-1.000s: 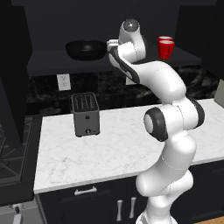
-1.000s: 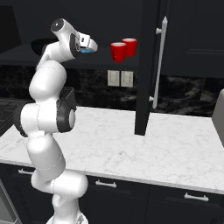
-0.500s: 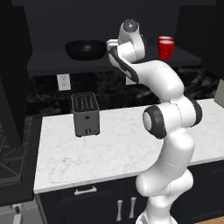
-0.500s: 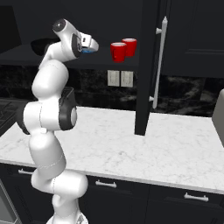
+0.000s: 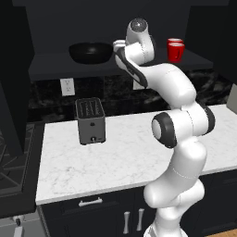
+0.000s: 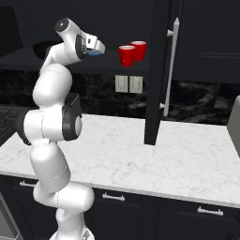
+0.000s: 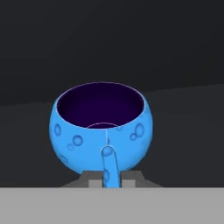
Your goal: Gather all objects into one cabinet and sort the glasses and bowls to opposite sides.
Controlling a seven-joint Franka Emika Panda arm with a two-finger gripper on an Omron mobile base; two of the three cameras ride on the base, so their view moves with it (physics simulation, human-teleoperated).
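Blue mug (image 7: 101,127) pinched in our pincer (image 6: 96,48) at cabinet shelf (image 5: 55,62); black bowl (image 5: 90,52), red cups (image 6: 132,53) already shelved apart.

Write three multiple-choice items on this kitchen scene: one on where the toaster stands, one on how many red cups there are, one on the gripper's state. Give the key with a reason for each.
1. Where does the grey toaster stand?
A. on the white marble counter
B. on the cabinet shelf
C. on the stove

2. How many red cups stand on the cabinet shelf?
A. one
B. two
C. four

3. What is the gripper doing?
A. hanging open over the toaster
B. shut on a red cup
C. shut on the blue mug

Key: 1 A, the toaster stands upright on the counter. 2 B, two red cups stand side by side on the cabinet shelf. 3 C, the hand view shows the gripper closed on the handle of the blue mug.
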